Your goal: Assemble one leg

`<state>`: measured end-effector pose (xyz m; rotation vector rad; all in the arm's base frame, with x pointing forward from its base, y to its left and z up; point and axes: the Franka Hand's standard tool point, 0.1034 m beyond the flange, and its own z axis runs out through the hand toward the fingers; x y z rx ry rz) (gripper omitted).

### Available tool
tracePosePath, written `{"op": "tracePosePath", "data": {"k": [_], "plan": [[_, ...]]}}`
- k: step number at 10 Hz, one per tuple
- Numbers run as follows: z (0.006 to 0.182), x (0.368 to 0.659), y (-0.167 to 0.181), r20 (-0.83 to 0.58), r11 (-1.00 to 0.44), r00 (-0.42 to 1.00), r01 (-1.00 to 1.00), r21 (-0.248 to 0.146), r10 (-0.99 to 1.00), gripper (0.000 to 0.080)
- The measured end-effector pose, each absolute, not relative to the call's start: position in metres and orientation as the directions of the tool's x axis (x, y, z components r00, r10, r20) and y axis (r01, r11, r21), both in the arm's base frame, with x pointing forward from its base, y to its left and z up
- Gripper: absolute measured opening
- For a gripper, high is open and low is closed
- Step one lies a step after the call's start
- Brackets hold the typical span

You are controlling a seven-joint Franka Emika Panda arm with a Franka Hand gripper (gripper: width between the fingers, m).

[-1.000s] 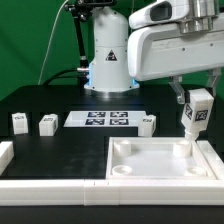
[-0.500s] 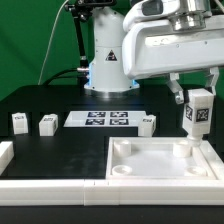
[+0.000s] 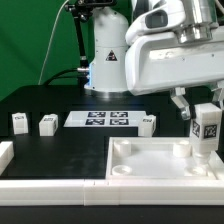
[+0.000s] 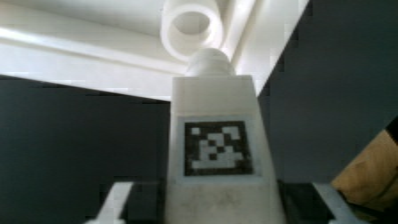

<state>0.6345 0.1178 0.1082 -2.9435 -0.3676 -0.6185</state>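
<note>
The gripper (image 3: 205, 110) is clamped on the top of the leg (image 3: 207, 130). The leg hangs straight below the hand with its long axis upright. Its free end points down at the round corner socket (image 4: 191, 27) of the tabletop (image 3: 150, 152), directly beneath the hand. Whether the tip already touches the socket cannot be told. The arm reaches down from above, wrist vertical.

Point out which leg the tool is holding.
The upright leg at the exterior view's right, over the tabletop; the other three sit by the marker board.
</note>
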Motion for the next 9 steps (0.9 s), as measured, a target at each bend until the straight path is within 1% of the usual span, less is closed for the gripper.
{"op": "tracePosePath", "data": {"k": [1,5,9], "plan": [[0.103,0.631,0.117,0.404,-0.966,0.891,0.253,-0.062,0.208,0.0293],[0.100,0.630,0.113,0.407,-0.967,0.890,0.248,-0.059,0.203,0.0293],[0.087,0.629,0.112,0.411,-0.968,0.890,0.244,-0.061,0.198,0.0293]]}}
